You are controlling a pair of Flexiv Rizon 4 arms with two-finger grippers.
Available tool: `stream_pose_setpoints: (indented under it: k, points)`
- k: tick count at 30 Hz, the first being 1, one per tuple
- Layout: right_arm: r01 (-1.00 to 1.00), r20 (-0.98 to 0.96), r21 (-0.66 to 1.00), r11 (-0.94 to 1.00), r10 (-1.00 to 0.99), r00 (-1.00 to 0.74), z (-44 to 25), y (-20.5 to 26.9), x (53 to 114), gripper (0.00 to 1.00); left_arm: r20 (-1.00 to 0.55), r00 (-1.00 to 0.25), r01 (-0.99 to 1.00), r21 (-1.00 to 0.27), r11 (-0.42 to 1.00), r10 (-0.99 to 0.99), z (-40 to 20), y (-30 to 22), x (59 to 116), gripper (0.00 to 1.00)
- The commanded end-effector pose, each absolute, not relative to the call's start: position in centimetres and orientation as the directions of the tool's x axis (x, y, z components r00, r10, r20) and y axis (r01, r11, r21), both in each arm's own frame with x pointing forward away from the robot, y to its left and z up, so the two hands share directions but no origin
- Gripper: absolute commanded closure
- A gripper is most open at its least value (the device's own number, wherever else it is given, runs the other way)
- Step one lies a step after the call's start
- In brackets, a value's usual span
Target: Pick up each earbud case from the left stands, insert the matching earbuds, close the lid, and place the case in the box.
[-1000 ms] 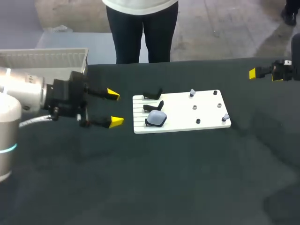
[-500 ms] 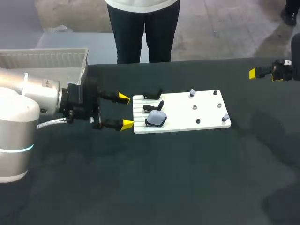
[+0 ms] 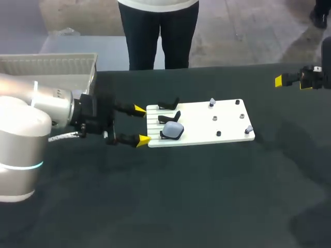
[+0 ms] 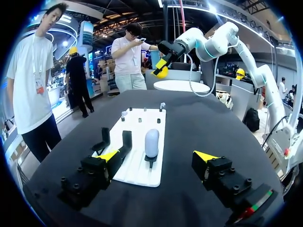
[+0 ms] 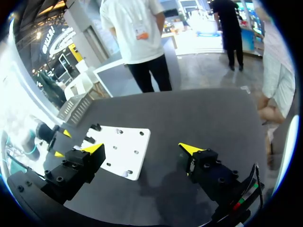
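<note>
Left claw (image 3: 141, 124) advanced to board (image 3: 227, 121) edge — wide open, empty. Earbud case (image 3: 172, 130) just ahead, centred between its tips — grasp likely next. Right claw (image 5: 142, 149) open, empty.

earbud case (image 3: 172, 129) 1 | stands (image 3: 168, 106) 3 | earbuds (image 3: 212, 103) 2 | board (image 3: 201, 125) 1 | box (image 3: 49, 66) 1

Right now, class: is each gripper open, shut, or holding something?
Left gripper: open, holding nothing.
Right gripper: open, holding nothing.
</note>
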State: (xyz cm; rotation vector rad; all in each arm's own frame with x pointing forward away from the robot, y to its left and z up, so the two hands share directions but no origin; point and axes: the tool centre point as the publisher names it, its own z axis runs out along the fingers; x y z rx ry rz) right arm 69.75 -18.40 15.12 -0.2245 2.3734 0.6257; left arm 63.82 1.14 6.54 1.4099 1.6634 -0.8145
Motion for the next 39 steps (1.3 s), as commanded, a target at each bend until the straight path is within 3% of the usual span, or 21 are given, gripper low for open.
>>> stream_pose_setpoints:
  k: [1,21,39]
  points:
    - [-0.318,-0.644,0.380,0.869,0.002,-0.765,15.0,-18.5,69.8,0.00,-0.852,-0.086,0.981,0.018,0.194,0.516,5.9,-0.5,64.2,0.00]
    - [-0.318,-0.644,0.380,0.869,0.002,-0.765,15.0,-18.5,69.8,0.00,-0.838,-0.090,0.976,0.033,0.214,0.539,5.0,-1.1,64.5,0.00]
    - [-0.318,-0.644,0.380,0.869,0.002,-0.765,15.0,-18.5,69.8,0.00,-0.879,-0.106,0.986,-0.031,0.167,0.465,3.9,-2.0,65.3,0.00]
